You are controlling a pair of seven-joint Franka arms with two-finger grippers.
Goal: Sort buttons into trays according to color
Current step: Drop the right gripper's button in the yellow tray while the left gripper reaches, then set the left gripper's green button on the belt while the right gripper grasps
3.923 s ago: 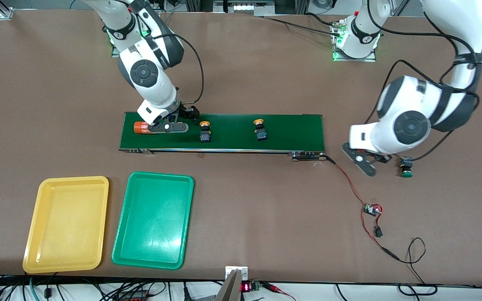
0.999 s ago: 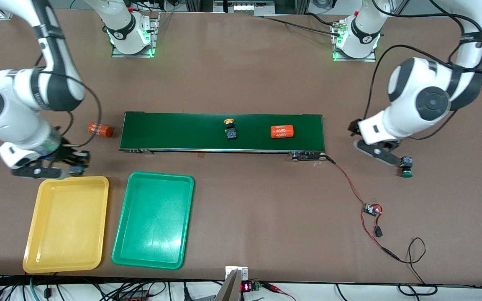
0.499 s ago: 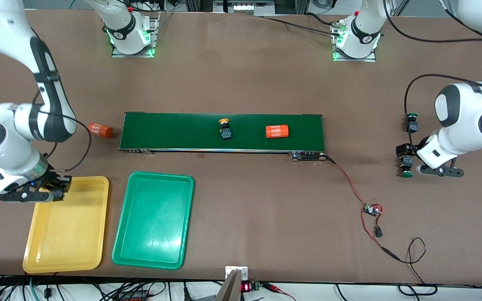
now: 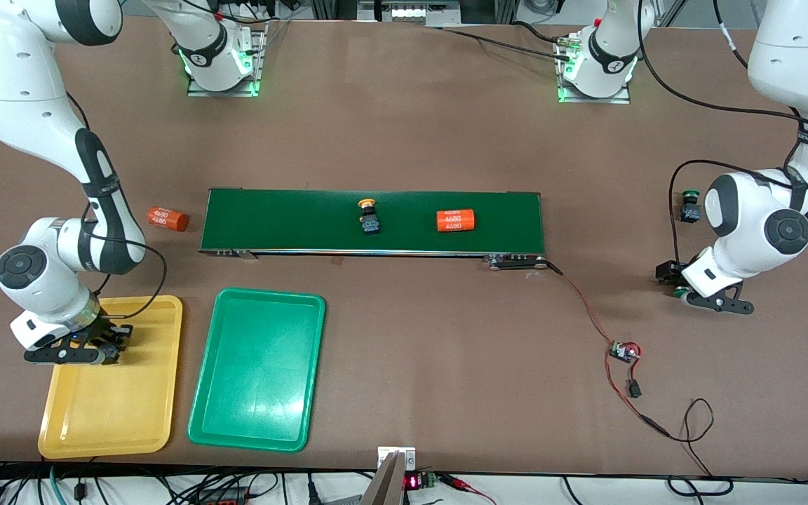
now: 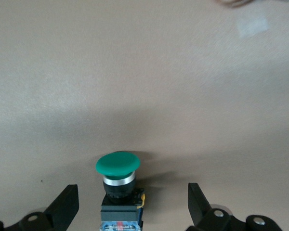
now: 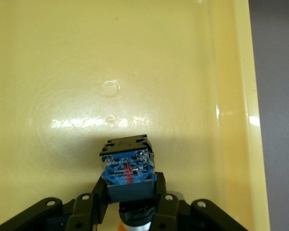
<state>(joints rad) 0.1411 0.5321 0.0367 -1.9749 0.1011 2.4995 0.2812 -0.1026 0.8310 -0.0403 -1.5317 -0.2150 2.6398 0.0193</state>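
My right gripper [image 4: 111,345] is shut on a yellow-capped button [image 6: 127,168] and holds it low over the yellow tray [image 4: 109,414], near the tray's edge farthest from the front camera. The right wrist view shows the gripper [image 6: 130,192] and the tray floor [image 6: 62,72]. My left gripper [image 4: 684,284] is open, its fingers [image 5: 62,209] on either side of a green-capped button [image 5: 118,185] that lies on its side on the table [image 4: 677,292]. A second green button [image 4: 689,207] lies farther from the camera. A yellow button [image 4: 369,216] rides the belt. The green tray [image 4: 257,379] is empty.
The dark-green conveyor belt [image 4: 292,221] runs across the table's middle and carries an orange 4680 cylinder [image 4: 454,220]. Another orange cylinder [image 4: 167,219] lies on the table off the belt's end toward the right arm. A small circuit board with wires [image 4: 625,352] lies toward the left arm's end.
My right gripper moved with the yellow button from the belt to over the yellow tray's floor. My left gripper settled around the green button. The belt carried its button and cylinder toward the right arm's end.
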